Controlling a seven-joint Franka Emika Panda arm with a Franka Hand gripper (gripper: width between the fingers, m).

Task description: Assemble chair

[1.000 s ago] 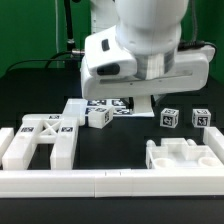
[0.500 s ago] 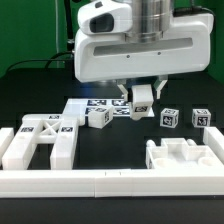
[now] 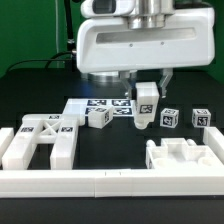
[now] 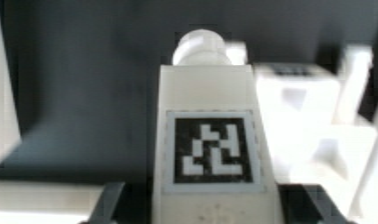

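My gripper (image 3: 148, 88) hangs over the middle of the table, shut on a long white chair part (image 3: 146, 106) that points down and carries a square tag. In the wrist view this part (image 4: 211, 120) fills the middle, its rounded peg end away from the camera, with a dark finger (image 4: 118, 198) on either side of it. The flat frame (image 3: 40, 140) lies at the exterior view's left. At the right sits the blocky seat (image 3: 185, 158). Small tagged cubes rest behind them: one (image 3: 100, 117) by the frame, two (image 3: 169, 118) (image 3: 203, 117) at the right.
The marker board (image 3: 105, 104) lies flat behind the cubes, under the hand. A long low white border rail (image 3: 110, 182) runs along the front edge. Black cables hang at the back left.
The hand has risen from low over the table, and the held white part now hangs in plain sight. It has shifted slightly toward the exterior view's right. The grip stays shut.
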